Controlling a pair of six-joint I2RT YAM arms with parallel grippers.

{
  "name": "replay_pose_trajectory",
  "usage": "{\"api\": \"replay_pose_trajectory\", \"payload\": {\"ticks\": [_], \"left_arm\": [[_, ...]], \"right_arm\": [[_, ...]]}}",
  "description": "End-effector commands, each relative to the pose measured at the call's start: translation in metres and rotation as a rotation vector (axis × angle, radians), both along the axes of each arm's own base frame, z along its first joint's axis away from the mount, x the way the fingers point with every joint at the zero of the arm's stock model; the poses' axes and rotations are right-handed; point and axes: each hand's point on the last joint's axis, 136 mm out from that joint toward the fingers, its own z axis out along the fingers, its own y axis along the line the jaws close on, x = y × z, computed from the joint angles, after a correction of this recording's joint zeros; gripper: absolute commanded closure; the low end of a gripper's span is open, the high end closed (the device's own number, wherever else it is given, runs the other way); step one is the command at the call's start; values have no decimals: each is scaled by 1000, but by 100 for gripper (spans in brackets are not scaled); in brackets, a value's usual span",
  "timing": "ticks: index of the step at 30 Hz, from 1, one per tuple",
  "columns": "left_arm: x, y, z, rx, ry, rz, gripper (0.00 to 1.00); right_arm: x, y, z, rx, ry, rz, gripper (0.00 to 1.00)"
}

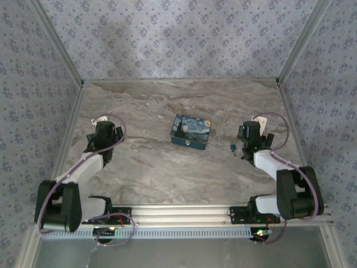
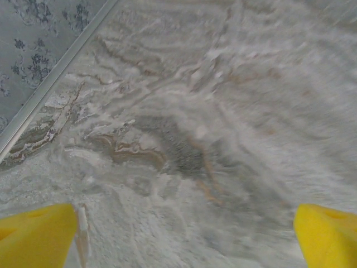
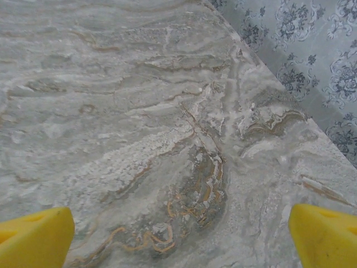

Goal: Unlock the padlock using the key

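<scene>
Marble table (image 1: pixel 167 173), patterned walls (image 1: pixel 178 33) on three sides. Blue starry-night tin (image 1: pixel 191 133) lying flat near table centre, turned a little off square.

Padlock (image 1: pixel 193 143) read as small blue thing on marble right of tin, not touching it. Too small to make out shackle, or whether locked.

Tiny brownish thing on bare marble right of tin, taken as key (image 1: pixel 232 147). Apart from tin, just left of right arm. Shape not resolvable.

Left claw (image 2: pixel 184 240) spread wide. Yellow fingertips (image 2: pixel 34 234) in both lower corners of left wrist view, bare marble between them. Aimed toward far left, wall rail (image 2: pixel 56 78) crossing upper left corner of that view. In top view, left arm on left side of table, well apart from tin.

Right claw (image 3: pixel 181 237) spread wide too. Yellow fingertips (image 3: pixel 323 234) in both lower corners of right wrist view, veined marble between them. Wall base cutting across upper right of that view. In top view, right arm on right side of table, nearer key than tin.

Both arm bases on aluminium rail (image 1: pixel 184 215) at near edge.
</scene>
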Motion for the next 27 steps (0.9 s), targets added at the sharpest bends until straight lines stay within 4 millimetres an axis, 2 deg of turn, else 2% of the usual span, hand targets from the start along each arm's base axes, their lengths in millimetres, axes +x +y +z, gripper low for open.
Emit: {"api": "replay_pose_trajectory", "payload": {"ticks": [1,3,6,7,9,10,11,12,13,15,27], "left_arm": [[32,7,6,99,-97,-67,0],[38,6,0,117,-115,-93,0],[50,-11,8,94,-216,-197,0],[51,-12,1,89,-209,-204,0],[52,-7,-4,82,-233,-181,0],[51,-4,-6,53,-216,-179,0],[52,-1,-7,36,-235,-175,0],[49,-3,-15,14,-236,-199,0],[51,-2,-11,30,-294,-200,0],[47,3,-14,27,-244,-159,0],[46,1,-12,58,-260,-152,0]], "right_arm": [[22,1,17,-65,-137,59,0],[29,10,13,-70,-120,127,0],[34,5,7,-65,-177,159,0],[36,7,4,-54,-162,184,0],[37,11,1,14,-175,230,0],[34,14,-8,32,-168,280,0],[37,15,-7,38,-224,299,0],[34,8,-10,42,-200,257,0],[32,6,-12,62,-173,242,0],[33,11,-7,-2,-201,243,0],[35,11,-10,33,-185,266,0]]}}
